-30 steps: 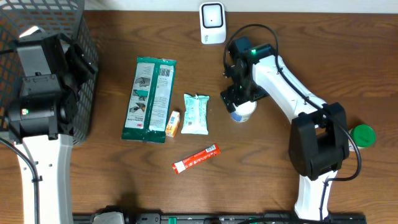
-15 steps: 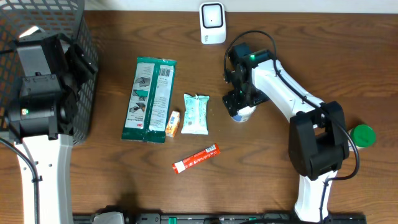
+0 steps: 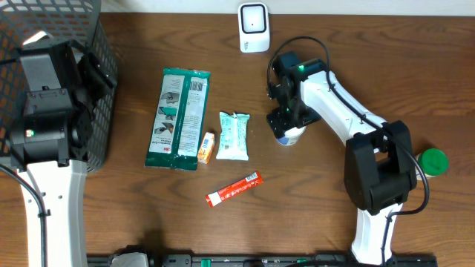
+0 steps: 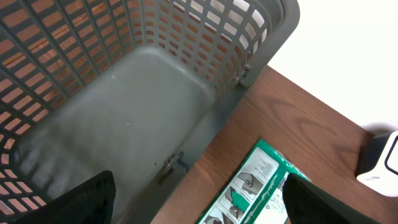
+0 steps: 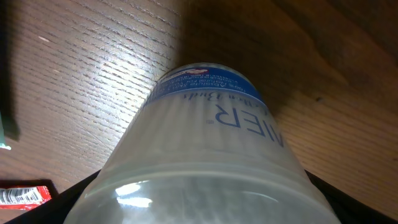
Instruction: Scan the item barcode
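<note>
The clear jar (image 3: 289, 136) with the blue label is standing on the brown table (image 3: 133, 215), a bit below and to the right of the white scanner (image 3: 253, 27). You are reaching your right arm from the front of the table up and to the left, and its wrist is pointing down at the jar. The right gripper (image 3: 286, 119) is sitting right on top of the jar and is hiding most of it from above. In the right wrist view the jar (image 5: 211, 162) is filling the gap between the two black fingers (image 5: 78, 202), with one finger on each side. The pictures are not showing if the fingers are squeezing the jar or just sitting next to it, so you cannot tell

Your left arm is reaching up the left side of the table, and its wrist is hanging over the grey basket (image 3: 104, 81). The left gripper (image 4: 199, 199) is gaping wide and is holding nothing. Its camera is looking down into the basket (image 4: 186, 37), and one end of the green packet (image 4: 255, 186) is peeking in

Other things are lying flat between your two arms. The green packet (image 3: 178, 119) is near the basket. A small yellow box (image 3: 206, 147) is touching its lower right edge. A pale green pack (image 3: 234, 136) is lying just beside the box. A red stick (image 3: 234, 188) is lying lower down, apart from the rest. A round green thing (image 3: 433, 161) is sitting near the right arm
</note>
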`<state>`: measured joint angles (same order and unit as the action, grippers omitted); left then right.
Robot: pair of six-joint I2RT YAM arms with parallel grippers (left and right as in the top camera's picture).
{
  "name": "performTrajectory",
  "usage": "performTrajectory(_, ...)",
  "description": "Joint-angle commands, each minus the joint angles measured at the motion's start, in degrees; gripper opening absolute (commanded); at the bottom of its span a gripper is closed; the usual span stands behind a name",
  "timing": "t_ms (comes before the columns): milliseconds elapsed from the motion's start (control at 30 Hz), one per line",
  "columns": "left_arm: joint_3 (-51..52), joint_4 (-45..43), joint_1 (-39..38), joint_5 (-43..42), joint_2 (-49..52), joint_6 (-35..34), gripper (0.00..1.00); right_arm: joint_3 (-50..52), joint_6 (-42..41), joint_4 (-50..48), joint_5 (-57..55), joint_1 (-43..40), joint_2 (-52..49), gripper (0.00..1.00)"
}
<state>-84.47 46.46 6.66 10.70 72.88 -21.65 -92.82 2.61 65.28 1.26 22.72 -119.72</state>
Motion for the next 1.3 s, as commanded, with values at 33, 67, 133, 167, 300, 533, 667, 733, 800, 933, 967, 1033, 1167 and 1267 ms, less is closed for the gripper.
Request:
performTrajectory(33,-0.2,0.0,0.2,0.5,0.1,0.1,0.84,0.3,0.2,0.1,-0.5,0.3,0.6,0.85)
performTrajectory(67,-0.2,0.0,0.2,0.5,0.1,0.1,0.84,0.4,0.2,0.2,-0.5,0.3,0.6,0.83)
performTrajectory(133,-0.2,0.0,0.2,0.5,0.1,0.1,0.84,0.4,-0.1,0.3,-0.5,0.3,0.6,0.82)
performTrajectory(167,-0.2,0.0,0.2,0.5,0.1,0.1,0.84,0.4,-0.5,0.3,-0.5,0.3,0.6,0.81)
performTrajectory(300,-0.2,0.0,0.2,0.5,0.1,0.1,0.84,0.4,-0.5,0.3,0.3,0.3,0.6,0.79)
performTrajectory(533,-0.2,0.0,0.2,0.5,0.1,0.1,0.84,0.6,-0.9,0.3,0.3,0.3,0.6,0.79)
performTrajectory(667,-0.2,0.0,0.2,0.5,0.1,0.1,0.84,2.2,-0.9,-0.4,0.3,0.3,0.6,0.80)
performTrajectory(733,-0.2,0.0,0.2,0.5,0.1,0.1,0.84,3.1,-0.8,-1.3,0.3,0.3,0.6,0.81)
performTrajectory(800,-0.2,0.0,0.2,0.5,0.1,0.1,0.84,3.4,-0.9,-1.7,0.3,0.3,0.6,0.80)
performTrajectory(933,-0.2,0.0,0.2,0.5,0.1,0.1,0.84,3.3,-0.9,-1.7,0.3,0.3,0.6,0.78)
performTrajectory(967,-0.2,0.0,0.2,0.5,0.1,0.1,0.84,3.3,-0.9,-1.7,0.3,0.3,0.6,0.76)
performTrajectory(1033,-0.2,0.0,0.2,0.5,0.1,0.1,0.84,3.3,-0.9,-1.7,0.3,0.3,0.6,0.74)
performTrajectory(1167,-0.2,0.0,0.2,0.5,0.1,0.1,0.84,2.2,-2.3,-0.7,0.4,0.3,0.6,0.70)
performTrajectory(1267,-0.2,0.0,0.2,0.5,0.1,0.1,0.84,0.1,-3.0,1.4,0.5,0.3,1.4,0.64)
